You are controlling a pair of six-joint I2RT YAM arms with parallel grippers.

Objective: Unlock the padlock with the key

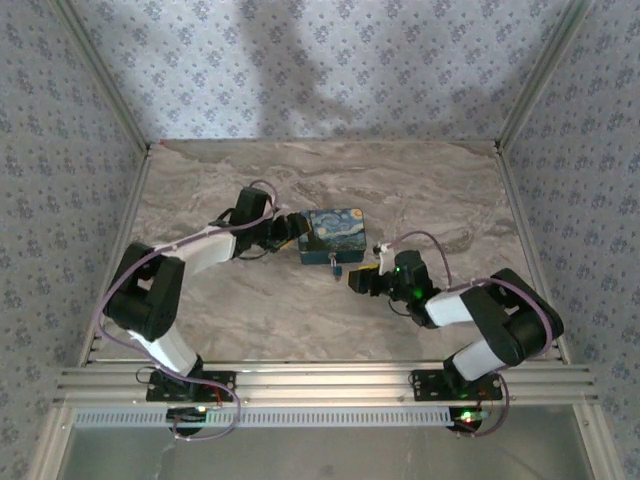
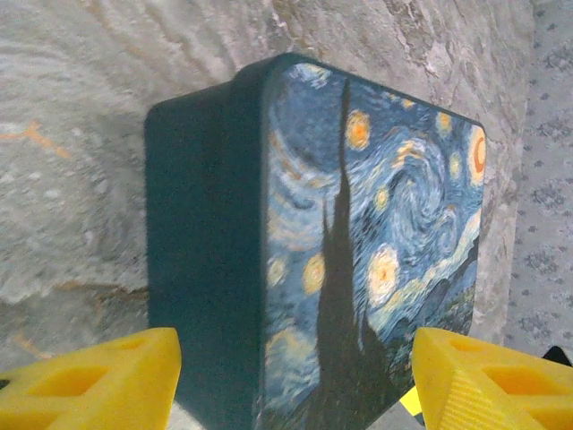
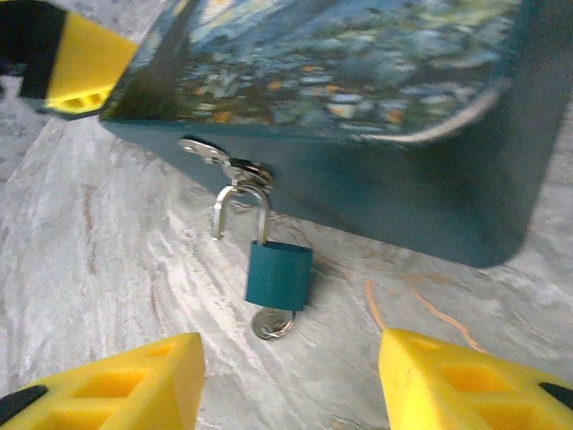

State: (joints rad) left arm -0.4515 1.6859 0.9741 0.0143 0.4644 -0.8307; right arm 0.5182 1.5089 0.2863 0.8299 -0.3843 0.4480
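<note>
The right pincer point(image 3: 288, 358) is being held wide and empty just before the painted box point(image 3: 376, 179), where the padlock point(image 3: 278, 273) is hanging from the front hasp point(image 3: 215, 154), key point(image 3: 271, 324) in its base. The left pincer point(image 2: 295, 358) is being spread loosely around the box's opposite end. Unbraced, the box could be shoved, snagging the shackle point(image 3: 266, 219).

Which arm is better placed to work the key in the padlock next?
Right. The right fingers, open, face the padlock and key hanging at the box's front; the left fingers straddle the box's end, away from the lock.
</note>
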